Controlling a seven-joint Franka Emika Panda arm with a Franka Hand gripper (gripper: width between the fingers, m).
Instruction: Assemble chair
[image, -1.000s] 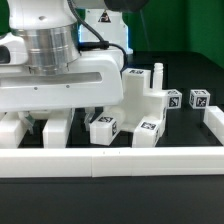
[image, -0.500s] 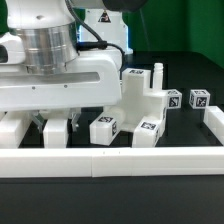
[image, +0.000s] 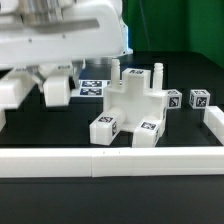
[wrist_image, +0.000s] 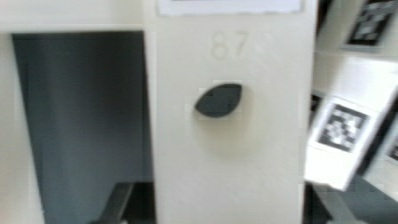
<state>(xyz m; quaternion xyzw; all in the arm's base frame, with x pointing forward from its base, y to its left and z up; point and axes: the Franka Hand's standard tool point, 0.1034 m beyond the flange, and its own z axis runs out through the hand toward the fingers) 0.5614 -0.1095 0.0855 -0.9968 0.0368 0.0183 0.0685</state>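
A glossy white chair panel (wrist_image: 231, 160) fills most of the frame at very close range and is blurred. In its face are a dark oval hole (wrist_image: 217, 98) and faint raised digits (wrist_image: 231, 45) that look like 87. On one side of it is a dull grey rectangular opening (wrist_image: 80, 110) framed in white, on the other another white part (wrist_image: 356, 90) bearing a black-and-white square tag (wrist_image: 342, 127), and a dark shape (wrist_image: 128, 200) at the frame's edge is too blurred to name.

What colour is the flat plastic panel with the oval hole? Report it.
White: the flat plastic panel with its dark hole; clearest in the wrist view.
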